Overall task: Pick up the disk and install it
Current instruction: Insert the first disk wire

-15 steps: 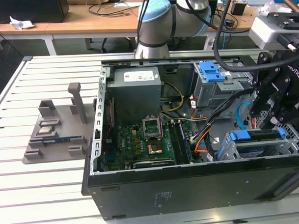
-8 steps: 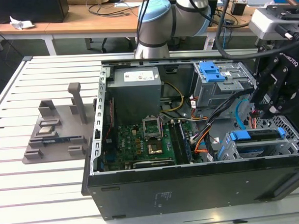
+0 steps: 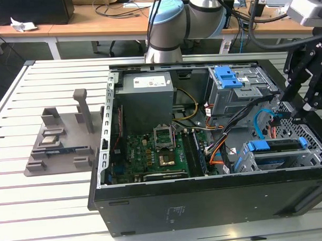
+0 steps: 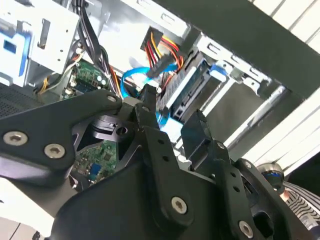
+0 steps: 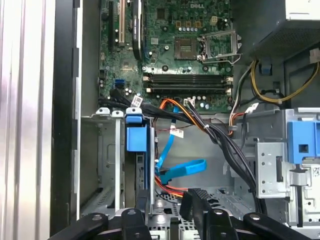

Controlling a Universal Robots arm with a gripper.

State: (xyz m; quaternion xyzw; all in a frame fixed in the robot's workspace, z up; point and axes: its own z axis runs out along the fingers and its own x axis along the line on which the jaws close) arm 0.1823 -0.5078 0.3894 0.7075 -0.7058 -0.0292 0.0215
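The open computer case (image 3: 204,150) lies on its side on a slatted white table (image 3: 47,198), with its walls forming a raised rim all round the inside. The gripper (image 3: 300,102) hangs just above the middle of the case's end at the exterior view's right, over the perforated wall; bundles of black, orange and blue cables (image 3: 241,133) cross the space beside it, so free room there is tight. In the second wrist view its two black fingers (image 4: 150,125) stand apart with nothing between them, their tips near a blue flat cable (image 4: 132,80).

The disk (image 3: 275,146) sits in the lower drive bay near the case's front edge, at the exterior view's right. It rests on its long edge, slotted between grey metal bay walls (image 3: 273,160), with its long axis running along that front wall and its blue frame end tabs showing at both ends. In the first wrist view the disk (image 5: 136,137) is seen edge-on, its blue tab facing up. It lies below and in front of the gripper, close but not touching.

A grey plastic stand (image 3: 61,137) rests on the table well outside the case.
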